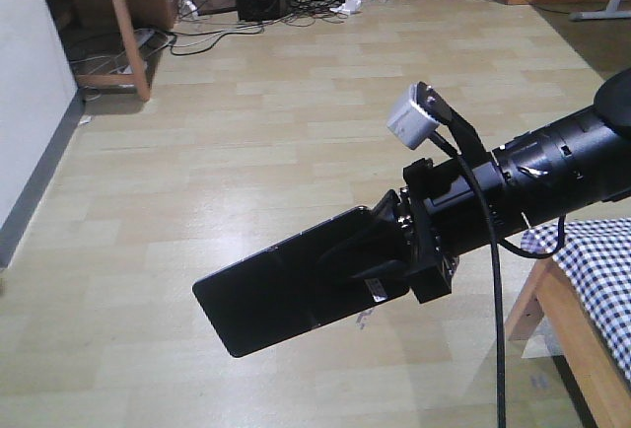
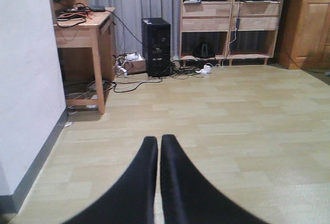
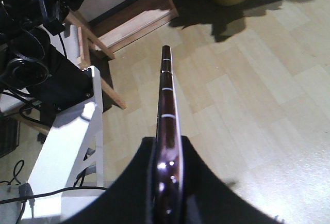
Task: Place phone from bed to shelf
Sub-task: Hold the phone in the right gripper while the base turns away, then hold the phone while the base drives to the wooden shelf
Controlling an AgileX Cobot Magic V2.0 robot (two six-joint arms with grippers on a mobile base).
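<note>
Black glossy phone clamped by my right gripper, out over the floor, off the bed.
I judge it stiff, light, slippery and breakable; the jaws pinch one end across its flat faces, which suits it. Its white sticker is unreadable. My left gripper is pinched closed, empty.

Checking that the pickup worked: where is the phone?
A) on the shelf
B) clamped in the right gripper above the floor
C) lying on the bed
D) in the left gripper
B: the right gripper is shut on the phone, with only floor beneath it.
</note>
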